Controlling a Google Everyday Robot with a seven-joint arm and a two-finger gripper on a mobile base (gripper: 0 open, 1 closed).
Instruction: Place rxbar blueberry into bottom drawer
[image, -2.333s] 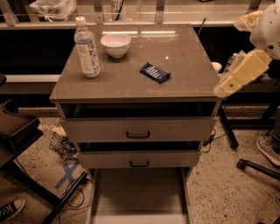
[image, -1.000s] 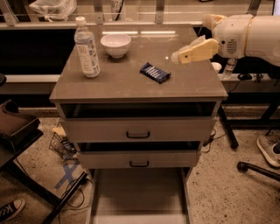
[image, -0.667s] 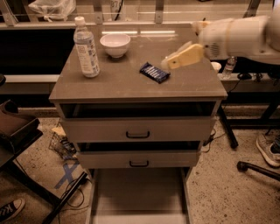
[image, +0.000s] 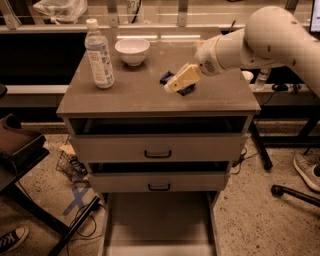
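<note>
Cabinet worktop (image: 135, 97) carries water bottle (image: 99, 55), white bowl (image: 132, 51), rxbar blueberry (image: 166, 77). Gripper (image: 176, 83) low over bar, hiding most of it; spread and contact unclear. Bottom drawer (image: 160, 220) pulled out.

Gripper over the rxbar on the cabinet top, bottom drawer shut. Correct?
Not quite: the bottom drawer is pulled open, its pale floor showing in the camera view. The gripper is indeed over the rxbar blueberry on the cabinet top.
</note>
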